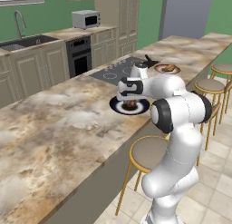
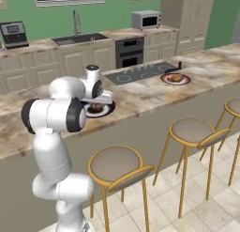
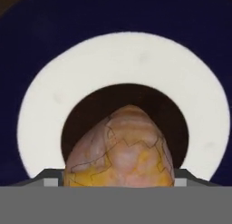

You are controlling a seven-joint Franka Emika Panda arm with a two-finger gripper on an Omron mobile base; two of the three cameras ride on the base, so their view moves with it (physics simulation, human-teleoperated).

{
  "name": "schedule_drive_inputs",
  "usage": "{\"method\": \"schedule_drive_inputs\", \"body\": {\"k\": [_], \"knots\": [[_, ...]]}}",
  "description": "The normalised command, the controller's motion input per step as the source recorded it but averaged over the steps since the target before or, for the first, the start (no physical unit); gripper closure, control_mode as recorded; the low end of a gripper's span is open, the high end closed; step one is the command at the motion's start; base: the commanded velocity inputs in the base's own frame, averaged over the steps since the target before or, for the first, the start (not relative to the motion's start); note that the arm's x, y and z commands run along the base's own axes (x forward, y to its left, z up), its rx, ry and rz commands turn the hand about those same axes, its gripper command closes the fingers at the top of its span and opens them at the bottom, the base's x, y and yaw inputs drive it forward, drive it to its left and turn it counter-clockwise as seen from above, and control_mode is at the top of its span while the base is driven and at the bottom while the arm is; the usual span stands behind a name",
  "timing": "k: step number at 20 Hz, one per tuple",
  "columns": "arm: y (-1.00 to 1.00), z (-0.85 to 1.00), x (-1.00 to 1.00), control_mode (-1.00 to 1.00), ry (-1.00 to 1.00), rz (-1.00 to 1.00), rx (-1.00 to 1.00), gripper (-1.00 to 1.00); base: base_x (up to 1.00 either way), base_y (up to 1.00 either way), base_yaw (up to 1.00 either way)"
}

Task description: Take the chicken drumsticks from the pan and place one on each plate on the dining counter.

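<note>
Navy plate [image 1: 118,106] sits on the counter [image 1: 54,128], a drumstick [image 1: 130,104] on its dark centre, under the gripper [image 1: 130,99]. Farther right along the counter, the pink plate [image 1: 167,69] carries a second drumstick [image 1: 168,67], with the pan [image 1: 149,62] just behind it. Hand view: drumstick [image 3: 121,150] is lumpy and golden-brown with pale pinkish patches; its long axis seems to run up the frame, narrower end toward the white ring of the plate [image 3: 54,96]. Whether the fingers are spread or pinching the drumstick cannot be told.
</note>
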Motion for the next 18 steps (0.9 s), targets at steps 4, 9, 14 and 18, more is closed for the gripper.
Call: {"method": "schedule_drive_inputs", "body": {"k": [4,9,14,18], "knots": [[0.48,-0.14,0.49,-1.00,-0.06,0.00,0.00,-1.00,0.00,0.00,0.00],[0.16,-0.01,0.07,-1.00,0.00,0.00,0.00,-1.00,0.00,0.00,0.00],[0.00,0.06,-0.24,-1.00,0.00,0.00,0.00,-1.00,0.00,0.00,0.00],[-0.06,0.50,-0.61,-1.00,-0.12,0.00,0.04,-1.00,0.00,0.00,0.00]]}}
